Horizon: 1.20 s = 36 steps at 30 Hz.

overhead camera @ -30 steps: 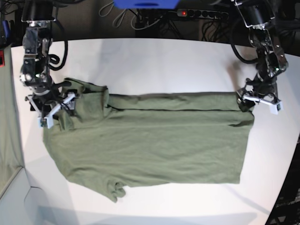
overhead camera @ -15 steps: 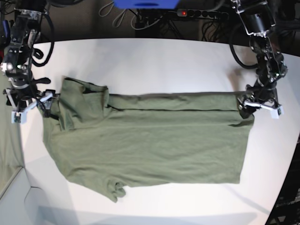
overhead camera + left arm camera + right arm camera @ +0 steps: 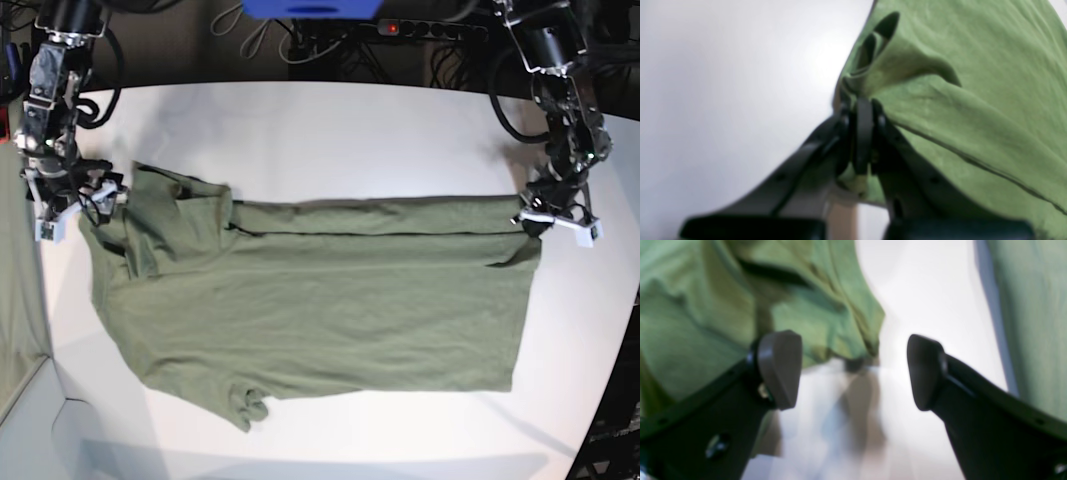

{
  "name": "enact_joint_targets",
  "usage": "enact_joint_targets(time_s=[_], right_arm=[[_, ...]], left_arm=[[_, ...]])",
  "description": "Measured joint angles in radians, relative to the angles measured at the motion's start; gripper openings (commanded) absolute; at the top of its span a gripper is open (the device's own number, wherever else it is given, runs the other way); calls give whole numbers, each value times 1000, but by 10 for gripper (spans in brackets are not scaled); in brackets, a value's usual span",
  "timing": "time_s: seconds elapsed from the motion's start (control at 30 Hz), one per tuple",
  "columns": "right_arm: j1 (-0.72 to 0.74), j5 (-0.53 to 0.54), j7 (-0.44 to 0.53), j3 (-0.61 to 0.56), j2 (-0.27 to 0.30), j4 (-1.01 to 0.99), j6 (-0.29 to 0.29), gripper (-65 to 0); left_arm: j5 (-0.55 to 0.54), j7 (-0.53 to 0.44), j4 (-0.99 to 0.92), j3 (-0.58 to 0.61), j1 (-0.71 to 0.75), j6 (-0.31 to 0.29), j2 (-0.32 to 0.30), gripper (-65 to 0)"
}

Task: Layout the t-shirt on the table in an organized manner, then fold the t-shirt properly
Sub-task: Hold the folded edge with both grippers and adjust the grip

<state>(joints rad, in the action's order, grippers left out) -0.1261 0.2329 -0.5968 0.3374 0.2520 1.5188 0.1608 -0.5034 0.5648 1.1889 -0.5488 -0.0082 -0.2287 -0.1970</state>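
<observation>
The olive-green t-shirt lies spread on the white table, its far edge folded over and a sleeve bunched at the left. My left gripper is at the shirt's far right corner. In the left wrist view this left gripper is shut on a pinch of the t-shirt. My right gripper stands open just left of the bunched sleeve. In the right wrist view the right gripper holds nothing, with the t-shirt edge beyond its left finger and a corner of the t-shirt reaching in between the open fingers.
A separate green cloth strip hangs off the table's left side, also seen as the cloth strip. A power strip and cables lie behind the table. The table's curved edge runs close to the left arm on the right side.
The left gripper has shut on the shirt's far right corner. The right gripper has drawn off the sleeve to the left and then slightly toward the back, staying open.
</observation>
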Motion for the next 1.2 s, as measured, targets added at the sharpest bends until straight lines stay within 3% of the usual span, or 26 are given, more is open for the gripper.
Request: enact_joint_targets(time_s=[0.1, 0.43, 1.2], right_arm=[[5, 1, 66, 0, 0, -18, 0, -158], [10, 6, 156, 45, -21, -85, -1, -158], [79, -3, 162, 79, -53, -193, -1, -161]], left_arm=[[-1, 0, 0, 0, 0, 0, 0, -647], [-4, 0, 0, -1, 2, 0, 0, -647], [-7, 0, -1, 1, 2, 0, 0, -647]])
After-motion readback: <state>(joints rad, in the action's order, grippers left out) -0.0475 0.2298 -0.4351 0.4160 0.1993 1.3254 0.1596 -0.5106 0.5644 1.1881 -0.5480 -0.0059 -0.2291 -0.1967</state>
